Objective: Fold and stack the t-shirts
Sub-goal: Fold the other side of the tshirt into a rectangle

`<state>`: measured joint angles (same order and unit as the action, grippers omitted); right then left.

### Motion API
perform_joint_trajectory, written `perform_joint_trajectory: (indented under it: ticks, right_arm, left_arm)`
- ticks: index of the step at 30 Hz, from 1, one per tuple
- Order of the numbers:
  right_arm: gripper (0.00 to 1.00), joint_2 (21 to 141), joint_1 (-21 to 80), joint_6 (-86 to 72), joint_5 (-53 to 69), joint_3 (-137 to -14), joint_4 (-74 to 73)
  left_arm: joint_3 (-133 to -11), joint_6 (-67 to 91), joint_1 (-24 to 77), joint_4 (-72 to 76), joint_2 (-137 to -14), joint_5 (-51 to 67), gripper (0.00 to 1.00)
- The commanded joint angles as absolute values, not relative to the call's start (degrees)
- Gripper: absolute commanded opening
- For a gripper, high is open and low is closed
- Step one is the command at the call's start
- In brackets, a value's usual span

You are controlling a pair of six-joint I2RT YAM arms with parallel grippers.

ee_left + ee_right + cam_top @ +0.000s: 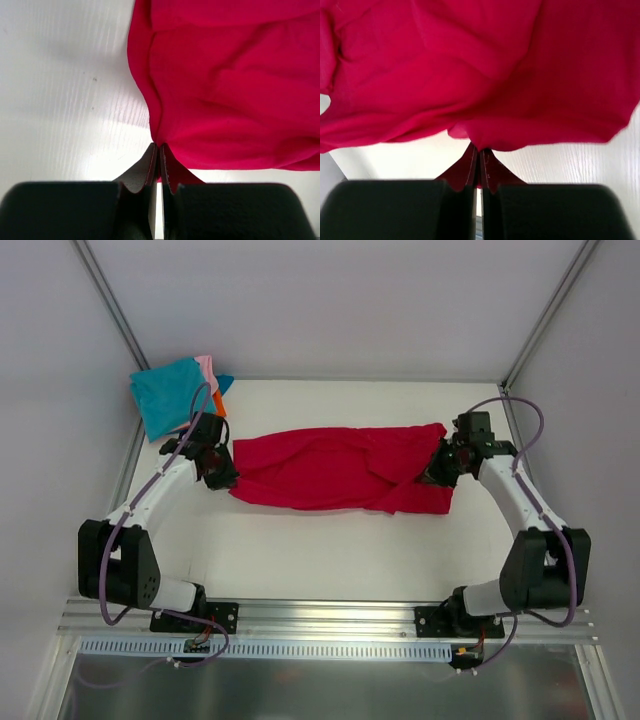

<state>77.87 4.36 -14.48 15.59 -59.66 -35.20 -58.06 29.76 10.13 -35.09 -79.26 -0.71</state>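
The red shirt (340, 468) lies stretched across the middle of the tabletop (330, 550), its long axis running left to right between the two arms. Each end is pinched: the left gripper (222, 472) has its fingers (150, 167) closed tight on the cloth's left edge, and the right gripper (438, 468) has its fingers (470, 165) closed just as tight on the right edge (both wrist views show a fold of red cloth caught between the tips, with no gap between them).

So the shirt hangs from the fingers inward, toward the centre, and neither arm is nearer than the other; each holds its own end. The cloth is bunched and creased along its length, more so at the right, where a flap folds over itself.

The stack (175, 395) of other shirts, teal on top with pink and orange edges showing, sits at the far left corner, just beyond the left gripper. Judging by this, the next move has to work across the long axis, both arms travelling together to keep the span taut.
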Motion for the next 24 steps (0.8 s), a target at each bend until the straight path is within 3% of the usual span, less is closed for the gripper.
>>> perform_joint_trajectory:
  ticks: [1,20,21,22,23,24]
  right_arm:
    - [0.01,84.78,3.34,-13.01,18.89,-66.34,-32.96]
    - [0.02,123.02,-1.67,-15.21,26.54,-111.04,-38.56]
    - [0.3,127.48,-1.67,-14.68,26.19,-113.62,-39.98]
    - [0.84,129.1,-1.67,-14.5,25.93,-115.47,-40.95]
    - [0.99,130.07,-1.76,-14.24,25.84,-116.88,-41.39]
    - [0.99,130.51,-1.84,-14.24,25.49,-116.55,-41.31]
  left_arm:
    - [-63.27,27.69,10.2,-37.88,-81.81,-2.9,0.0]
    - [-77.51,25.84,7.21,-39.9,-99.22,-3.16,0.0]
    - [-78.56,25.93,7.12,-40.08,-100.62,-3.25,0.0]
    - [-79.1,26.01,7.03,-40.25,-101.16,-3.43,0.01]
    - [-79.54,26.02,6.94,-40.69,-101.68,-3.6,0.01]
    - [-79.8,26.1,6.86,-40.69,-102.21,-3.78,0.01]
